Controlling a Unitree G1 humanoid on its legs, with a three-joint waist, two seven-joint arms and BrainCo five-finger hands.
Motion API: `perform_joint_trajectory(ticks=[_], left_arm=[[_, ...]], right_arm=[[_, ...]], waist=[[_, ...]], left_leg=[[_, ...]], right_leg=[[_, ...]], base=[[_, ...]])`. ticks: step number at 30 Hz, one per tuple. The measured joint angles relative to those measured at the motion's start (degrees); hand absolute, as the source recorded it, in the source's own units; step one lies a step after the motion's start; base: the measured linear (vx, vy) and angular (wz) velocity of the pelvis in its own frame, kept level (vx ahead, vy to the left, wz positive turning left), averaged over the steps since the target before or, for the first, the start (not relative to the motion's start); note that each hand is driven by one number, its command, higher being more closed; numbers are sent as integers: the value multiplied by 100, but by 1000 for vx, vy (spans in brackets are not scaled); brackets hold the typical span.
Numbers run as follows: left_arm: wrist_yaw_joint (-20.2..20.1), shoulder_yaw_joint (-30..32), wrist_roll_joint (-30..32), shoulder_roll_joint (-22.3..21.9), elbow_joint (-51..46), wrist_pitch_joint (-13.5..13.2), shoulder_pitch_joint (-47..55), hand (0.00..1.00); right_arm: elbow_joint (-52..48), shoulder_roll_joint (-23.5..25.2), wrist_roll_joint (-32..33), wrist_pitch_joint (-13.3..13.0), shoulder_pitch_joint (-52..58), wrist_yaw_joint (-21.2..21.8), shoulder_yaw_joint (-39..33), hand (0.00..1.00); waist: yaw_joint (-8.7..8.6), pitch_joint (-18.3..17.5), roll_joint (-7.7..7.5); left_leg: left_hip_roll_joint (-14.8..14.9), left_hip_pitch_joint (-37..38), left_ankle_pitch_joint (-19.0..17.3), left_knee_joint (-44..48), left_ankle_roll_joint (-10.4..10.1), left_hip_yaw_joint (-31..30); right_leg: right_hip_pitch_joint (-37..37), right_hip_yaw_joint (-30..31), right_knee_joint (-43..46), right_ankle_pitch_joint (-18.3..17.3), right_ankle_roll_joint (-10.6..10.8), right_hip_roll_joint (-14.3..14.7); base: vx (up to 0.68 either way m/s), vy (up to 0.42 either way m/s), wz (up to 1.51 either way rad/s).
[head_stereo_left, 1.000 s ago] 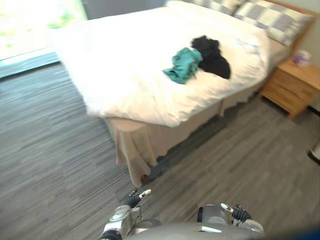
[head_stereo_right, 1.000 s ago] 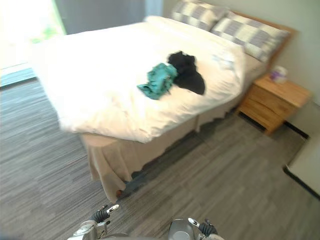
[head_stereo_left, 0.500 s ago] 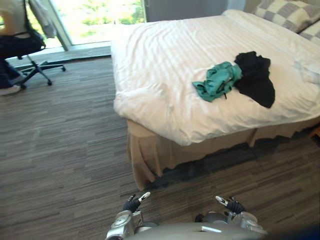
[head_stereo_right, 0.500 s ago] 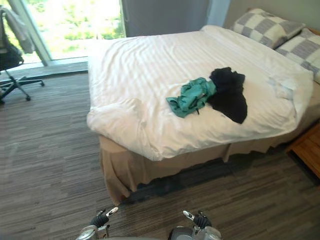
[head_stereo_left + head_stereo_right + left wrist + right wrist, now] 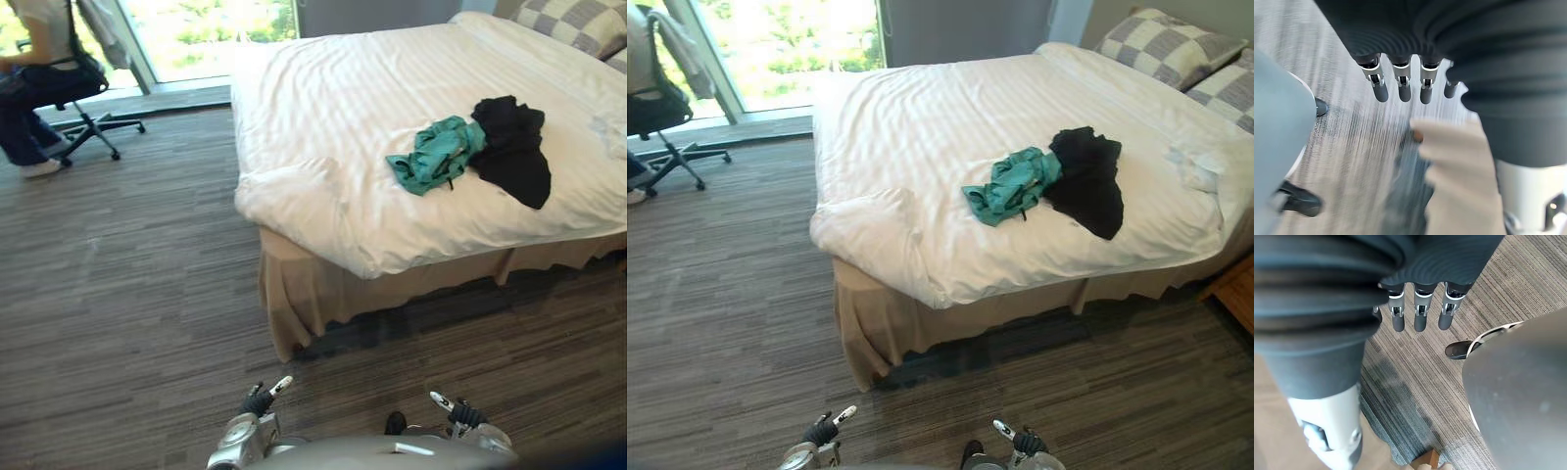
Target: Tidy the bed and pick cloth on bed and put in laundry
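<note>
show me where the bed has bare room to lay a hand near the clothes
The widest bare stretch of the bed lies between the teal cloth and the window-side edge. A narrower bare strip runs between the two cloths and the near edge. It is crowded where the teal cloth touches the black cloth, and by the pillows.

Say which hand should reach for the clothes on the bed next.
Right, probably. The teal cloth and black cloth lie on the bed ahead and to the robot's right. Both the right hand and left hand hang open and empty, so side alone decides.
</note>
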Motion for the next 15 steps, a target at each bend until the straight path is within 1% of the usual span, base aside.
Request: perform_joint_trajectory(ticks=[1,2,3,4,5,6,8,9,10,11,12,13,14,15], left_arm=[[168,149,-312,-46,-14,-115,48,0],[234,223,-416,-50,-16,-165,71,0],[364,388,-703,-53,-36,-312,134,0],[456,546,-899,-59,-37,-426,237,0],[553,782,-1119,-70,-53,-567,326,0],[599,907,-1243,-73,-67,-652,351,0],[650,1291,-1730,-80,-78,-1019,394,0],[650,1367,-1847,-83,-82,-1115,399,0],[591,1531,-2144,-91,-106,-1355,396,0],[448,1743,-2443,-88,-129,-1596,367,0],[393,1802,-2523,-82,-129,-1648,352,0],[88,2168,-3014,-52,-167,-1934,259,0],[-105,2414,-3277,-8,-304,-2083,207,0],[-177,2519,-3372,29,-395,-2139,178,0]], right_arm=[[7,13,91,7,-2,-22,-37,0],[14,41,118,10,-1,-35,-54,0],[19,122,180,39,13,-71,-111,0],[18,153,254,44,36,-89,-126,0],[16,162,327,65,55,-126,-122,0],[16,162,363,86,55,-148,-122,0],[10,156,462,160,70,-199,-159,0],[9,153,526,175,73,-201,-170,0],[8,144,623,204,79,-204,-199,0],[9,129,653,236,79,-205,-236,0],[11,123,653,240,80,-205,-236,0],[24,96,651,305,81,-205,-296,0],[37,86,650,368,83,-205,-389,0],[48,70,650,398,89,-205,-402,0]], waist=[[5,6,-9],[13,22,-46],[77,13,-97],[112,12,-86],[156,-11,-119],[173,-12,-129],[169,-6,-127],[161,-7,-120],[155,-13,-105],[152,-23,-90],[150,-25,-85],[145,-33,-64],[143,-40,-50],[147,-52,-29]], left_leg=[[17,-14,-29,-126,47,-39],[21,-13,-14,-145,65,-71],[-6,-19,-12,-148,73,-110],[-22,-19,-18,-145,67,-129],[-36,-19,-37,-147,52,-151],[-42,-22,-48,-152,74,-171],[-69,-44,-37,-175,74,-264],[-72,-50,-37,-178,74,-282],[-69,-66,-37,-184,74,-316],[-61,-99,-25,-186,62,-355],[-61,-108,-16,-186,60,-371],[-52,-123,26,-204,42,-461],[-25,-107,74,-238,11,-515],[-16,-95,102,-262,-12,-568]], right_leg=[[9,-166,-3,26,9,-3],[23,-196,-4,37,13,-23],[49,-244,-4,44,29,-53],[64,-269,-5,37,40,-70],[80,-309,-5,36,40,-82],[86,-330,-4,34,39,-83],[84,-360,-4,29,34,-94],[83,-379,-4,28,33,-98],[85,-453,-3,17,19,-98],[86,-499,-3,-6,-6,-98],[86,-504,-3,-9,-8,-98],[109,-585,-1,-37,9,-88],[158,-662,2,-54,35,-73],[183,-694,6,-68,46,-65]], base=[[-138,25,48],[-165,26,44],[-97,11,16],[-100,26,13],[-57,24,9],[-69,30,13],[-48,29,11],[-9,27,10],[12,25,18],[22,28,19],[42,36,29],[57,26,34],[62,14,40],[74,-3,37]])
